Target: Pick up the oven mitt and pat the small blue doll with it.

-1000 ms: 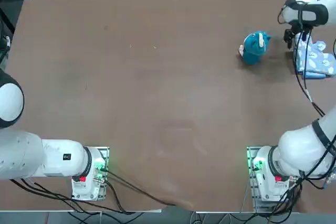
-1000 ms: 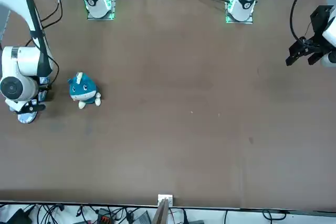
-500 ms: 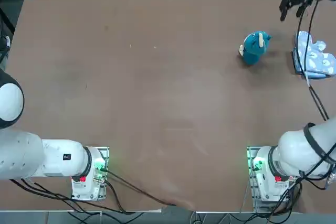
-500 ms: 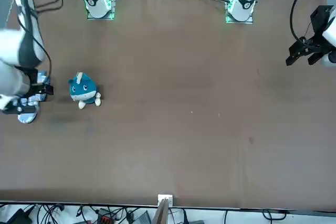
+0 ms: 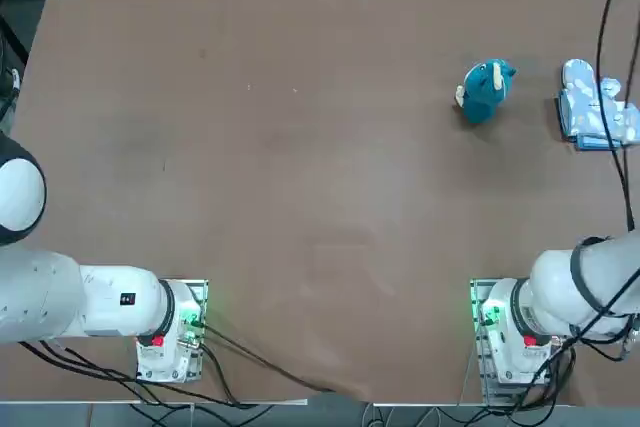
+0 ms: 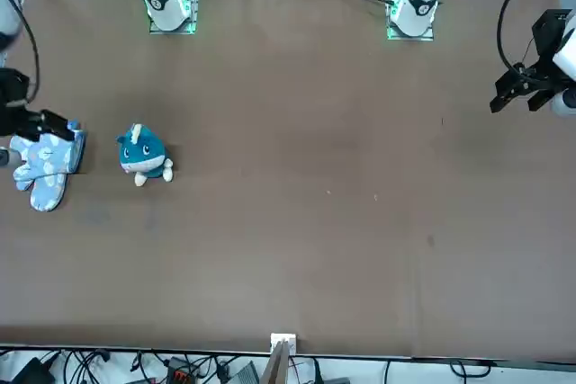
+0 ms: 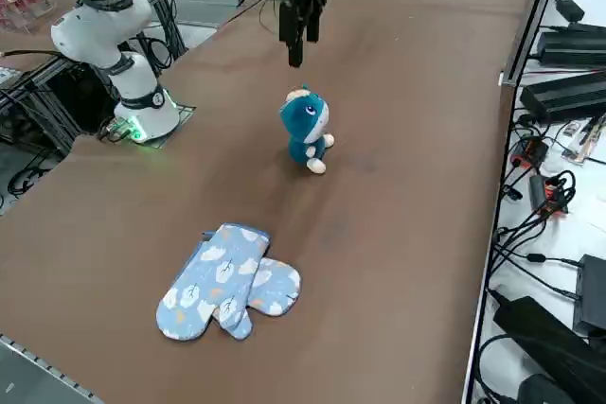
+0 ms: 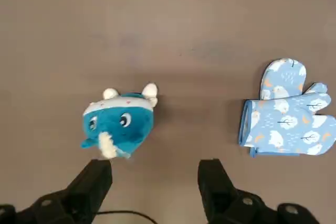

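**Desk:** Where is the oven mitt (image 7: 227, 281)?

**Me:** I see it lying flat on the brown surface (image 5: 300, 167), stacked with a second mitt of the same print, the thumb lobes spread out to one side. In the overhead view the pair sits near the right edge, at about 2 o'clock from the middle of the surface. Nothing touches it.

**Desk:** And the small blue doll (image 5: 485, 89)?

**Me:** It stands upright just beside the mitts, at their 9 o'clock overhead, with a clear strip of bare surface between them. From the wrist camera I can see its face, pale muzzle and two cream feet.

**Desk:** What about the right claw (image 7: 298, 30)?

**Me:** It hangs in the air with its fingers (image 8: 92, 179) spread wide and nothing between them. From the side camera it points down, beyond the doll and well above the surface. Overhead it shows only at the far edge, near 1 o'clock. The wrist camera looks down on doll and mitts together, both well apart from the fingertips.
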